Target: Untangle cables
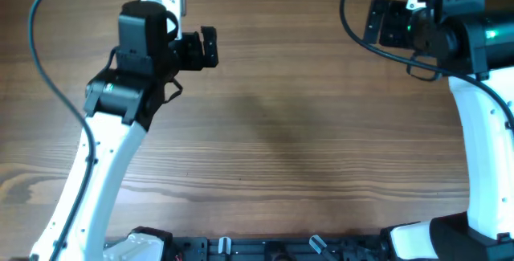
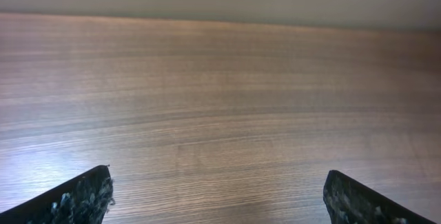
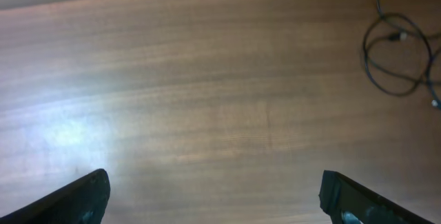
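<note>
The cables [image 3: 395, 57] show only in the right wrist view, at its upper right. They are thin black cords in loose overlapping loops on the wood, with a small silvery plug end [image 3: 399, 37]. In the overhead view no thin cable shows. My right gripper [image 3: 213, 180] is open over bare wood, well to the left of the loops, with nothing between its fingers [image 3: 344, 196]. It sits at the table's top right [image 1: 381, 22]. My left gripper [image 2: 217, 179] is open too, over bare wood at the top left [image 1: 209, 48], and empty.
The wooden table [image 1: 289, 132] fills the overhead view. Thicker black arm wiring arcs at the top left [image 1: 44, 60] and top right [image 1: 347, 16]. Both white arms rise from bases along the front edge [image 1: 265, 249]. The table's far edge [image 2: 220, 21] shows in the left wrist view.
</note>
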`<state>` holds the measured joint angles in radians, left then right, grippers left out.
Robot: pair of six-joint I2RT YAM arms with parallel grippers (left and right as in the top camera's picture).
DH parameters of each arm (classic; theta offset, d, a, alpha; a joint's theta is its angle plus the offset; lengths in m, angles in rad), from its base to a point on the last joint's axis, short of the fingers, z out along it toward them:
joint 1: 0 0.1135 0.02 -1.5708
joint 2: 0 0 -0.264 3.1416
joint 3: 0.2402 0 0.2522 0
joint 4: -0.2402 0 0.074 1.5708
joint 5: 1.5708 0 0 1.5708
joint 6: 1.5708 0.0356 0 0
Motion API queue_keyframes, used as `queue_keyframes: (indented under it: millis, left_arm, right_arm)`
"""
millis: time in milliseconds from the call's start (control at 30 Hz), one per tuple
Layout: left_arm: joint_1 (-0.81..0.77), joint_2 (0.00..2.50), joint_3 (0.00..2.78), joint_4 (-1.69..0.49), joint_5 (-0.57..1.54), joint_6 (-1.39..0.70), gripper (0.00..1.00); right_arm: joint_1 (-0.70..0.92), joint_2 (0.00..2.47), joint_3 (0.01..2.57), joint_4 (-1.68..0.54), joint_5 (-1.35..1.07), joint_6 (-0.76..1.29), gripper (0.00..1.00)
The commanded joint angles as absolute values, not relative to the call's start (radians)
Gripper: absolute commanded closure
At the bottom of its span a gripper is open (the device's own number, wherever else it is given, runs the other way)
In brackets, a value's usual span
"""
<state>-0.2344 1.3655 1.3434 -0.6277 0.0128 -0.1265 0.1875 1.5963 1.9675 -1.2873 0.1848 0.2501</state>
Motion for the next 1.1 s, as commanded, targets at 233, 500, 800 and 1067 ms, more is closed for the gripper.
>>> queue_keyframes:
  millis: [233,500,800,1067]
  left_arm:
    - [-0.231,1.397,1.348,-0.575,0.045,-0.081,0.00]
    - [-0.232,1.442,1.348,-0.575,0.045,-0.060,0.00]
    - [-0.235,1.626,1.348,-0.602,0.044,-0.068,0.00]
    - [-0.259,1.678,1.348,-0.656,0.034,-0.037,0.00]
  right_arm:
    - [0.194,1.531,1.559,-0.908,0.236,0.334,0.00]
    - [0.194,1.355,1.099,-0.552,0.196,0.306,0.00]
    - [0.193,1.454,1.073,-0.508,0.034,0.156,0.00]
    - [0.193,1.555,1.073,-0.464,-0.020,0.177,0.00]
